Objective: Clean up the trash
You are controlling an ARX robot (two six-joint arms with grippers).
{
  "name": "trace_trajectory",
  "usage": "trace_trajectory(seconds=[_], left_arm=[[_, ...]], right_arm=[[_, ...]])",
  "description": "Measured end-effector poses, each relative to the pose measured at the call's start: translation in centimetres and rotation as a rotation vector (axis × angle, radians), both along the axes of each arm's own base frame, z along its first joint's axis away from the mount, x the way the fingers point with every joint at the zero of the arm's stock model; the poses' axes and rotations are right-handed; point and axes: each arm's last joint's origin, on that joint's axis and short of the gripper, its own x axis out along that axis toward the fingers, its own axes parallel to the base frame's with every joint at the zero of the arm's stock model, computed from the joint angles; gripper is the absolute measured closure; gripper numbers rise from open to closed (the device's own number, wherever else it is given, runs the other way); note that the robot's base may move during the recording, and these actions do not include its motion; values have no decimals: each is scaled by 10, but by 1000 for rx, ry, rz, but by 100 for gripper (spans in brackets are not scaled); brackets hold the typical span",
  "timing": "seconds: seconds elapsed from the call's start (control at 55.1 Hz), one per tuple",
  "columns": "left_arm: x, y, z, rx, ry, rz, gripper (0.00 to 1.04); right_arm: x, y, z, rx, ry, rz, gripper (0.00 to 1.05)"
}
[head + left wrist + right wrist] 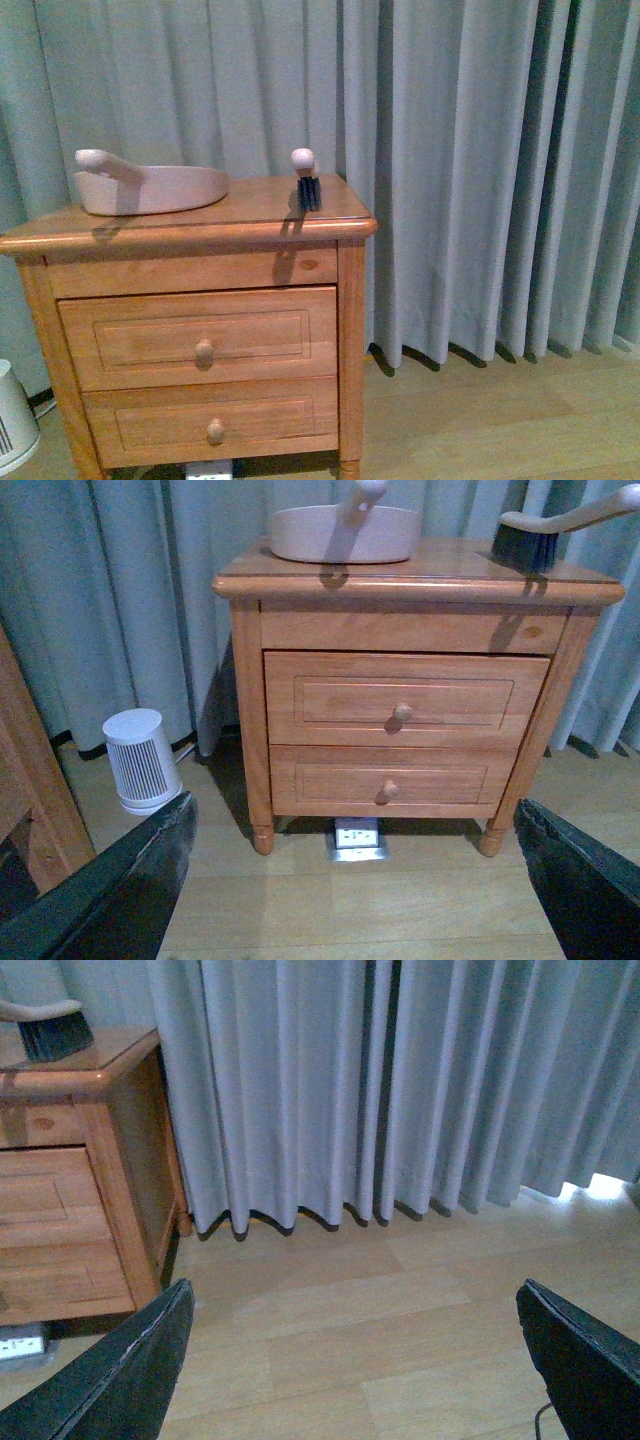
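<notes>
No trash shows in any view; it is hidden or out of view. A pale pink dustpan lies on the wooden nightstand, and it also shows in the left wrist view. A pale-handled, dark-bristled brush stands near the nightstand's right edge; it shows in the left wrist view and partly in the right wrist view. My left gripper is open and empty, low over the floor facing the nightstand. My right gripper is open and empty over bare floor beside the nightstand.
Grey curtains hang behind and to the right. A small white ribbed appliance stands on the floor left of the nightstand. A floor socket plate lies under it. Wooden furniture is at the far left.
</notes>
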Motion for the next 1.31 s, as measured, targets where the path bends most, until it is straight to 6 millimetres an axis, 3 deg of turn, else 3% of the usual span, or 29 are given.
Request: trace_trajectory(seconds=[1.308], left_arm=[[0,0,0,0,0,0,8]], right_arm=[[0,0,0,0,0,1,7]])
